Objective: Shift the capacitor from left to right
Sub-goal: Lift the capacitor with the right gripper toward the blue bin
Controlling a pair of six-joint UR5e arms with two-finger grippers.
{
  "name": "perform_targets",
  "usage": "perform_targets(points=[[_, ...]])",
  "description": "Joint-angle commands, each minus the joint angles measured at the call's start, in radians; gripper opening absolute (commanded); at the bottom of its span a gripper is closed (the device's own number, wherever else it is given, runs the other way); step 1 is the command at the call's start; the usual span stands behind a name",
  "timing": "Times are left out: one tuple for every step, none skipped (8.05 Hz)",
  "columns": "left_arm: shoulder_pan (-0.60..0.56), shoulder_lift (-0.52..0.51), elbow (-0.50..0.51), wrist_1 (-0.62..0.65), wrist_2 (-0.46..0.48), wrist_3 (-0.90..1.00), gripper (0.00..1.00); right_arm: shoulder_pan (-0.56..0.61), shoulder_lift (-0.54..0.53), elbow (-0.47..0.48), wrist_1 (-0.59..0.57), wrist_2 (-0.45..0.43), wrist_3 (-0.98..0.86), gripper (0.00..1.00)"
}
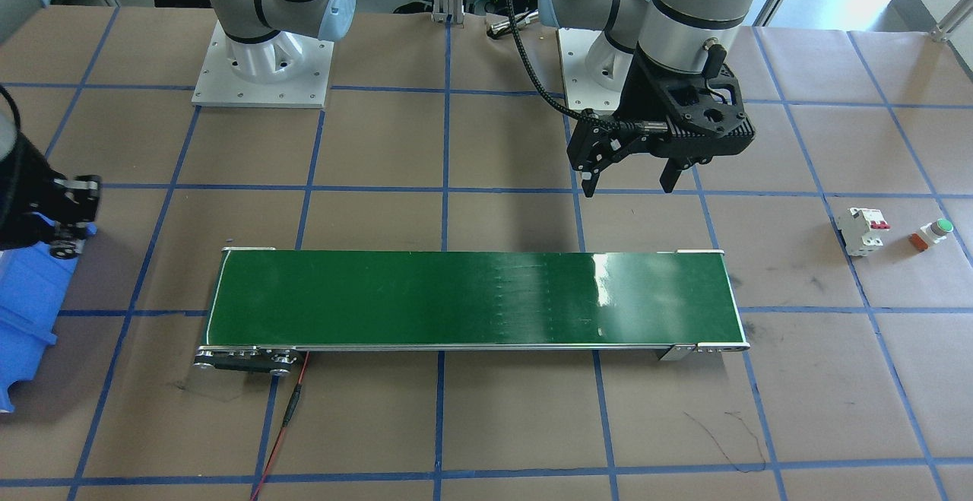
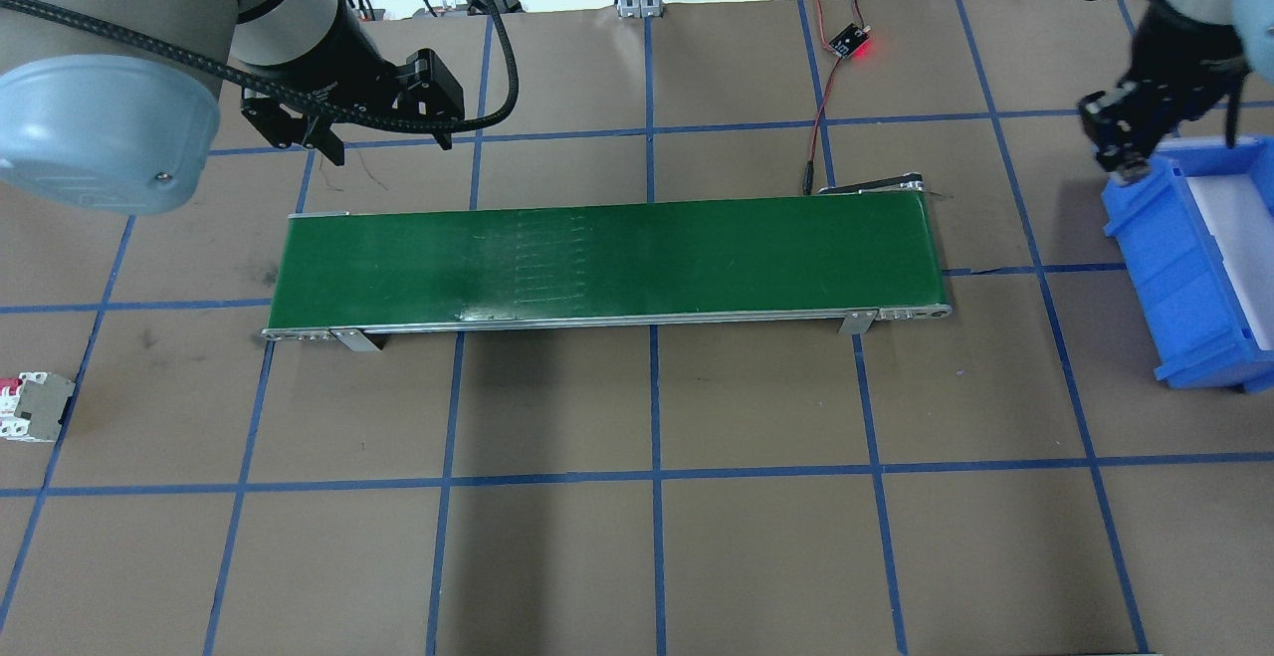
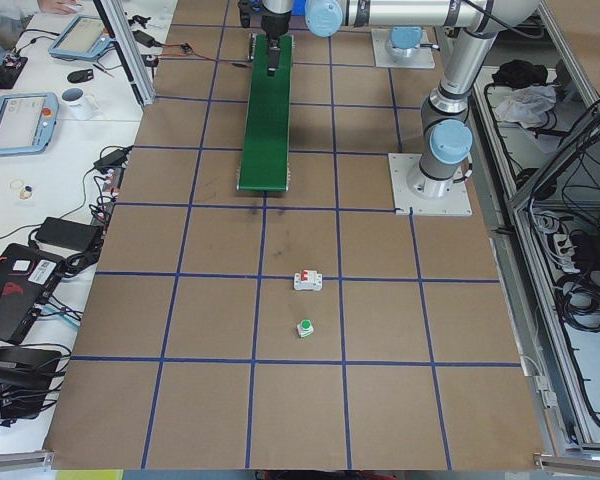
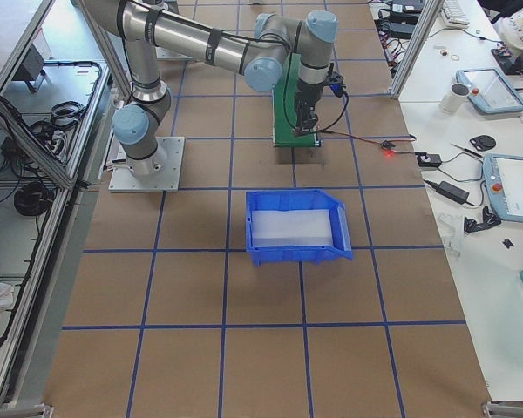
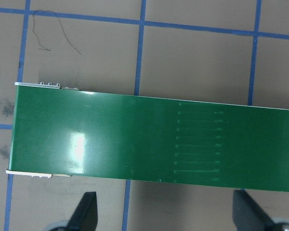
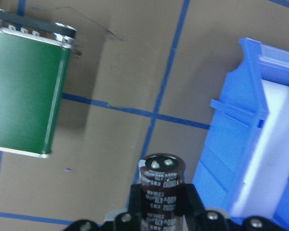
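Observation:
The capacitor (image 6: pixel 162 185), a stubby dark cylinder with light print and a silvery top, stands upright between the fingers of my right gripper (image 6: pixel 163 202), which is shut on it. In the overhead view the right gripper (image 2: pixel 1125 153) hangs just beside the far left corner of the blue bin (image 2: pixel 1174 268), above the table. The bin's wall also shows in the right wrist view (image 6: pixel 226 139). My left gripper (image 1: pixel 627 178) is open and empty, hovering behind the left end of the green conveyor belt (image 1: pixel 471 296); its fingertips (image 5: pixel 86 209) frame bare table beside the belt (image 5: pixel 135 139).
A white circuit breaker with red switches (image 1: pixel 863 229) and a green-capped push button (image 1: pixel 933 233) lie on the table beyond the belt's left end. A red-black cable (image 2: pixel 821 128) runs from the belt's right end to a small lit board (image 2: pixel 851 39).

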Motion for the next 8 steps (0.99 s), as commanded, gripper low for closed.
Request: perform_targets(points=[[0.000, 0.000, 0.000, 0.000, -0.001, 0.000, 1.00, -0.256, -0.010, 0.004, 0.001, -0.043, -0.242, 0.00], [0.000, 0.000, -0.003, 0.000, 0.001, 0.000, 1.00, -0.307, 0.019, 0.007, 0.001, -0.038, -0.239, 0.00], [0.000, 0.005, -0.001, 0.000, -0.001, 0.002, 1.00, -0.311, 0.077, 0.008, -0.036, -0.031, -0.212, 0.00], [0.000, 0.004, -0.001, 0.000, -0.001, 0.002, 1.00, -0.311, 0.141, 0.013, -0.078, -0.020, -0.134, 0.00], [0.000, 0.004, -0.003, 0.000, 0.001, 0.000, 1.00, -0.311, 0.178, 0.014, -0.112, 0.041, -0.103, 0.00], [0.000, 0.004, -0.001, 0.000, -0.001, 0.002, 1.00, -0.311, 0.199, 0.016, -0.117, 0.051, -0.100, 0.00], [0.000, 0.004, -0.001, 0.000, -0.001, 0.002, 1.00, -0.311, 0.205, 0.016, -0.120, 0.049, -0.106, 0.00], [0.000, 0.004, -0.001, 0.000, -0.001, 0.000, 1.00, -0.317, 0.202, 0.010, -0.120, 0.042, -0.124, 0.00]])
